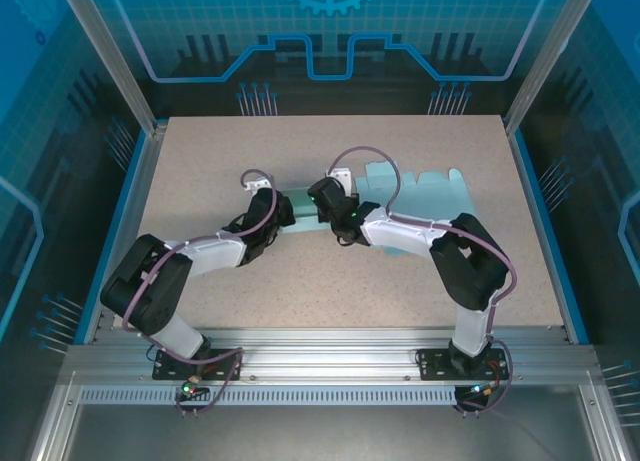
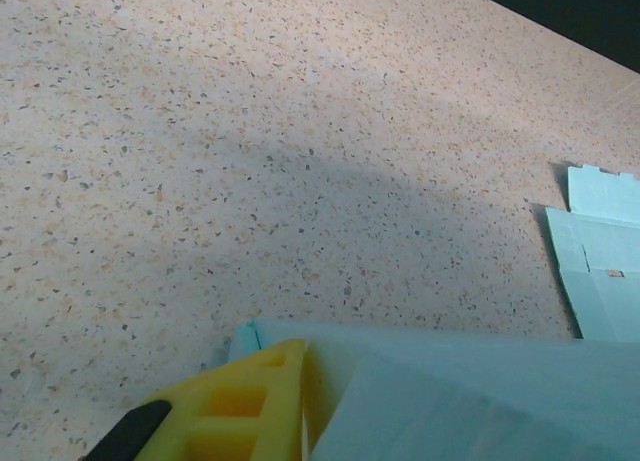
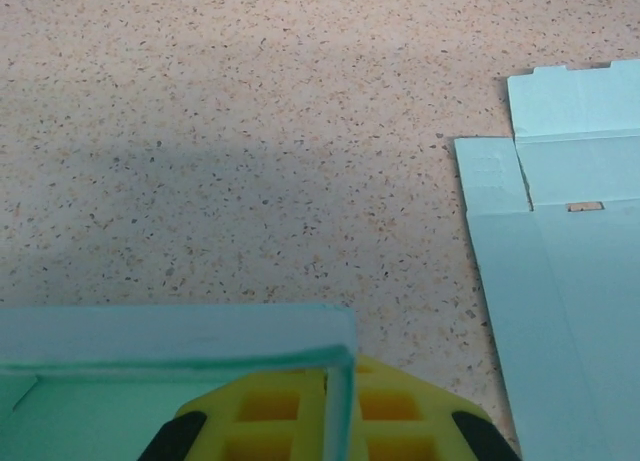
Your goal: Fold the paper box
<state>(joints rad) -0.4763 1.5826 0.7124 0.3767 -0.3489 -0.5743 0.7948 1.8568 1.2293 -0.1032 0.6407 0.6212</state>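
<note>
Box (image 1: 425, 189): thin card blank, partly folded and held up off the table (image 1: 200, 161), judged light and floppy, creasing easily (best held at flaps, near scored folds). Right gripper (image 3: 340, 406) pinched on an upright flap edge. Left gripper (image 1: 278, 217) at the box's left end, grip unreadable.

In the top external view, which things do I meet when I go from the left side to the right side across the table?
left arm's elbow → left gripper → right gripper → flat flaps of the paper box
</note>
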